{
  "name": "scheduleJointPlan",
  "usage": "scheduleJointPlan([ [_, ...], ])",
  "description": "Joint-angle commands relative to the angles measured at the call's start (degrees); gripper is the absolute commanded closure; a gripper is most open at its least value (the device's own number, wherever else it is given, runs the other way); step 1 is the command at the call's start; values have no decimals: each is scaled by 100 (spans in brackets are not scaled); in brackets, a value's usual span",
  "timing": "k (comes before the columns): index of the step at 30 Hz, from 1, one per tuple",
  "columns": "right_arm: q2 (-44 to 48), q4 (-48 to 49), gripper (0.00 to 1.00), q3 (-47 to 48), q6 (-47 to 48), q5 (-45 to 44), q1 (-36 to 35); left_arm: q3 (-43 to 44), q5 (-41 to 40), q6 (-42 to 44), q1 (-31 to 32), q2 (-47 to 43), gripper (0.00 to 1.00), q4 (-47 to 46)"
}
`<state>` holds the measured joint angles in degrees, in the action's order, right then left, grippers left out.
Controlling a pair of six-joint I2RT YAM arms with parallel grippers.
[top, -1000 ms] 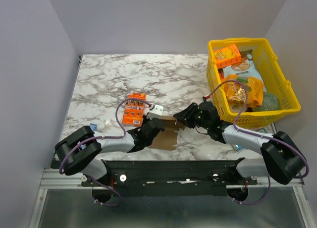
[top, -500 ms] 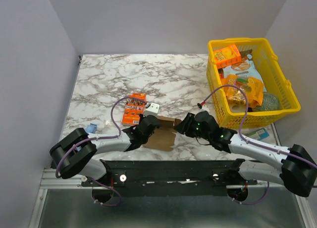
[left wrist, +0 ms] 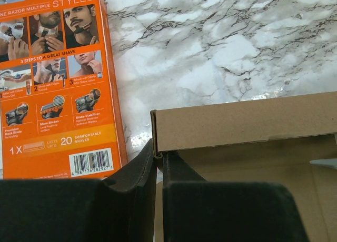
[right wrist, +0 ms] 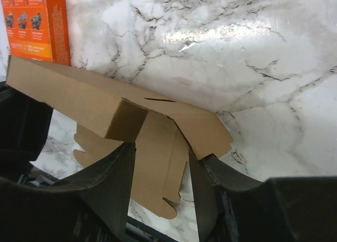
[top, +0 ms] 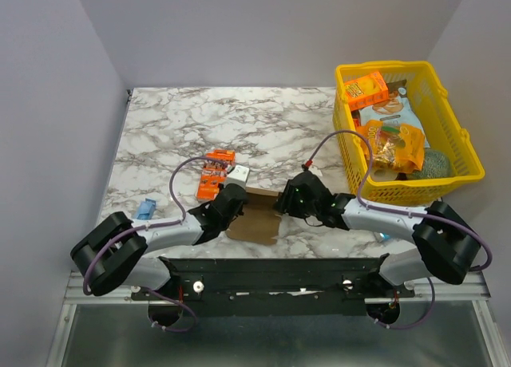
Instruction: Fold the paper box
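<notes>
One paper box (top: 255, 223) lies partly raised on the table (top: 184, 120) near its front edge, an orange box (top: 211, 179) close by. From the left wrist, the left claw (left wrist: 158, 157) pinches one box wall; the orange box reads "3 STEPS TO A GREAT SHAVE". From the right wrist, the right claw (right wrist: 163, 152) stands spread around a flap. I think walls are being raised; next this flap needs folding inward.

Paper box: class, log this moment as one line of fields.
paper box: one wall raised, rest flat | left gripper: pinching wall corner | right gripper: open, astride a flap
</notes>
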<state>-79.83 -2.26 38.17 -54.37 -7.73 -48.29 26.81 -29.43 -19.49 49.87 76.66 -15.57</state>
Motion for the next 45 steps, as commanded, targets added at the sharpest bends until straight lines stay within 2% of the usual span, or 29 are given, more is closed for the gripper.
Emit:
scheduleJointPlan([
  [1, -199, -143, 47, 94, -38, -273, -14, -193, 543, -187, -319, -309, 100, -156],
  [10, -559, 120, 47, 304, 111, -248, 109, -404, 877, -187, -531, -662, 100, -315],
  [19, -894, 384, 51, 507, -21, -229, 110, -457, 869, -213, -539, -776, 100, -324],
  [24, -684, 489, 51, 270, -363, -422, 83, -388, 606, -249, -548, -697, 100, -175],
  [29, -279, 244, 45, 269, -180, -940, -303, -211, 420, -196, -618, -433, 100, 37],
  [31, -182, -317, 45, 445, -214, -1325, -609, -150, 490, -205, -662, -345, 100, 98],
  [36, -129, -863, 55, 656, -451, -1741, -1050, -193, 570, -231, -680, -389, 100, 72],
  [40, -42, -1144, 57, 762, -654, -2152, -1418, -220, 561, -231, -706, -442, 100, 72],
  [45, 21, -1460, 50, 1051, -452, -2515, -1780, -237, 622, -240, -706, -494, 100, 37],
])
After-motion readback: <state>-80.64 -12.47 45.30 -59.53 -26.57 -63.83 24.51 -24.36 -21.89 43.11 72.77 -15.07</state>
